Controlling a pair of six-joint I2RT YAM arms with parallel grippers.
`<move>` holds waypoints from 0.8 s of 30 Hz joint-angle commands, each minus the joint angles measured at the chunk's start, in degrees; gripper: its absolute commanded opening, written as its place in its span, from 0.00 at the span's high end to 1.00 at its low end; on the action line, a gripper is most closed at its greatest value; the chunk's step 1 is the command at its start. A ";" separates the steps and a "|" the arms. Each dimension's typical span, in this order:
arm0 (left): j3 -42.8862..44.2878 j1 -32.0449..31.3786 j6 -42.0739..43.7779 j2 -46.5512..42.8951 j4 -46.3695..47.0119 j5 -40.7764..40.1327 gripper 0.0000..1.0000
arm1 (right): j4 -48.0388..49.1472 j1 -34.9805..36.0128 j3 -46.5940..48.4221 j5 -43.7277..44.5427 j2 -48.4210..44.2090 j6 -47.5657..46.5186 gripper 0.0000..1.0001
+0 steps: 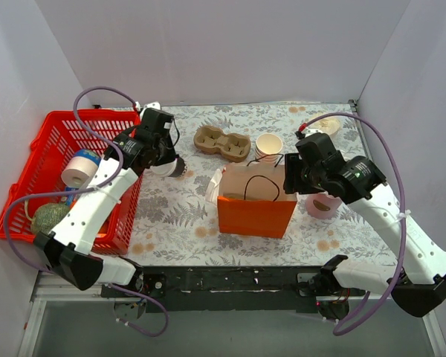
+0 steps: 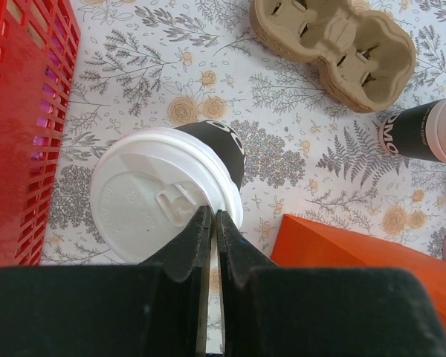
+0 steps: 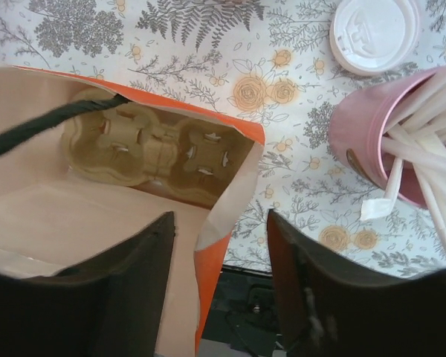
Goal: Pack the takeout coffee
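Orange paper bag [image 1: 256,207] stands open mid-table in the top view. The takeout coffee [image 1: 326,125], black with a white lid, is to the left of it. The left gripper [image 1: 169,165] is over that black cup [image 1: 180,170] near the red basket [image 1: 30,160].

Left wrist view: the jaws are shut at that tilted cup's white lid; whether they grip it, I cannot tell.

Right wrist view: the right gripper [image 3: 219,217] gapes wide astride the bag's right wall, with a cardboard carrier [image 3: 152,149] inside the bag.
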 commanded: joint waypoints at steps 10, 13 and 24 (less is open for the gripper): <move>6.46 -0.09 4.62 -4.98 0.58 7.00 1.00 | 12.47 0.28 1.88 -19.81 4.65 -15.68 0.99; 9.54 -0.09 5.67 -4.98 0.14 7.53 1.00 | 14.85 0.20 3.10 -25.54 6.76 -19.91 0.99; 9.46 -0.09 2.69 -4.37 -4.07 -1.43 1.00 | 9.93 0.28 17.08 -12.46 12.40 -23.87 0.43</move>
